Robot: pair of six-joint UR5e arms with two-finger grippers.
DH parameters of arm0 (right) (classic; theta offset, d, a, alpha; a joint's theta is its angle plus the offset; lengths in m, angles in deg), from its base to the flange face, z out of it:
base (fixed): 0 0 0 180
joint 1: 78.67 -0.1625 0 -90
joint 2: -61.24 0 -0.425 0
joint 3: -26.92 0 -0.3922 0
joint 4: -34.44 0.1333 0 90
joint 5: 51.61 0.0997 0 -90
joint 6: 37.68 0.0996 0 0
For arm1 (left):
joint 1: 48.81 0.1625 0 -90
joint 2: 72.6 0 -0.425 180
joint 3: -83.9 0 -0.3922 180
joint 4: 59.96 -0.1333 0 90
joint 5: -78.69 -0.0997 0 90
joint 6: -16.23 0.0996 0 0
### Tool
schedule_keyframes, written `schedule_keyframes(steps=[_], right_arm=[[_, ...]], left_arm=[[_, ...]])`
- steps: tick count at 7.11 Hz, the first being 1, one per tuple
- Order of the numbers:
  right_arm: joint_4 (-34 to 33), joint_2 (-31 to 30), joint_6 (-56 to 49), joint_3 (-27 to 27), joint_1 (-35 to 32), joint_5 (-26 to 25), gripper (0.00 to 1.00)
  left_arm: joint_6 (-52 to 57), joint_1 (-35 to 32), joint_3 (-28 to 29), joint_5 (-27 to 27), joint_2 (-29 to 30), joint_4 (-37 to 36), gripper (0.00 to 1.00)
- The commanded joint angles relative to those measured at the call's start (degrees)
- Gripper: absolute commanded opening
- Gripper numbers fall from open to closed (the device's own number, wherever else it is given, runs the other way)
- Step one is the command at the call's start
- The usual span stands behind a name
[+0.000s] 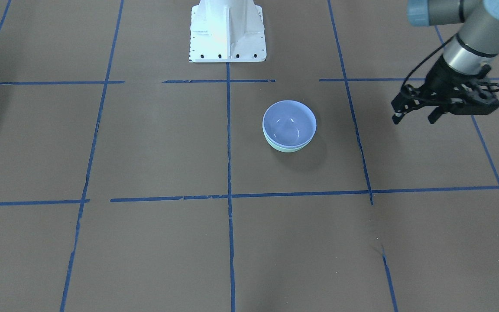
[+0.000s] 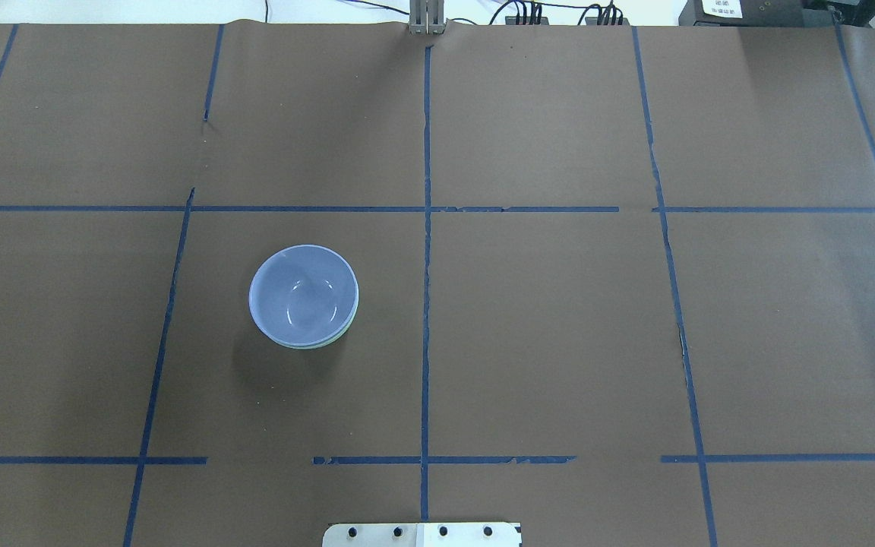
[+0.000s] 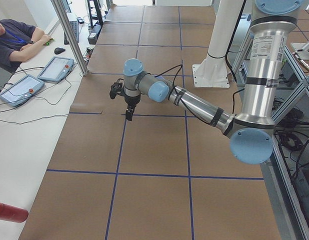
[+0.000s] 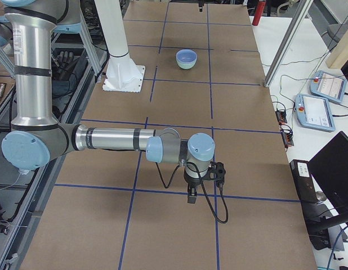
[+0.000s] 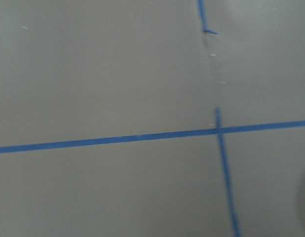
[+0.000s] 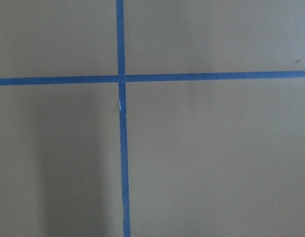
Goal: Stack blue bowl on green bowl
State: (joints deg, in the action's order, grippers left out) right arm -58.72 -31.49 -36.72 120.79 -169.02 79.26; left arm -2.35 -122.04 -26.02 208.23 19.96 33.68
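The blue bowl (image 1: 289, 123) sits nested inside the green bowl (image 1: 287, 149), upright, just left of the table's middle line in the overhead view. There the blue bowl (image 2: 302, 295) covers the green bowl (image 2: 349, 327) except for a thin sliver of rim. The stack also shows far off in the exterior right view (image 4: 186, 56). My left gripper (image 1: 414, 118) is open and empty, hovering well away from the bowls toward the table's left end. My right gripper (image 4: 192, 194) shows only in the exterior right view, far from the bowls; I cannot tell if it is open or shut.
The white robot base (image 1: 228, 30) stands behind the bowls. Blue tape lines (image 2: 426, 228) grid the brown table. An operator (image 3: 14, 37) sits with control tablets (image 3: 55, 69) beyond the long side opposite the base.
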Motion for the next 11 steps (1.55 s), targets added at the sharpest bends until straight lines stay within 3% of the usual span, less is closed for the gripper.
schedule_keyframes(steps=[1, 3, 5, 11], right_arm=[[0.00, 0.00, 0.01, 0.00, 0.00, 0.00, 1.00], [0.00, 0.00, -0.08, 0.00, 0.00, 0.00, 1.00], [0.00, 0.00, -0.08, 0.00, -0.09, 0.00, 1.00], [0.00, 0.00, -0.08, 0.00, -0.09, 0.00, 1.00]], left_arm=[[18.43, -8.74, 4.78, 0.89, -4.74, 0.13, 1.00], [22.16, -15.15, 7.07, 6.04, -9.39, 0.65, 1.00], [29.73, -19.65, 8.14, 6.07, -12.30, -0.31, 1.00], [30.44, -19.85, 7.35, 5.46, -15.65, 0.48, 1.00]])
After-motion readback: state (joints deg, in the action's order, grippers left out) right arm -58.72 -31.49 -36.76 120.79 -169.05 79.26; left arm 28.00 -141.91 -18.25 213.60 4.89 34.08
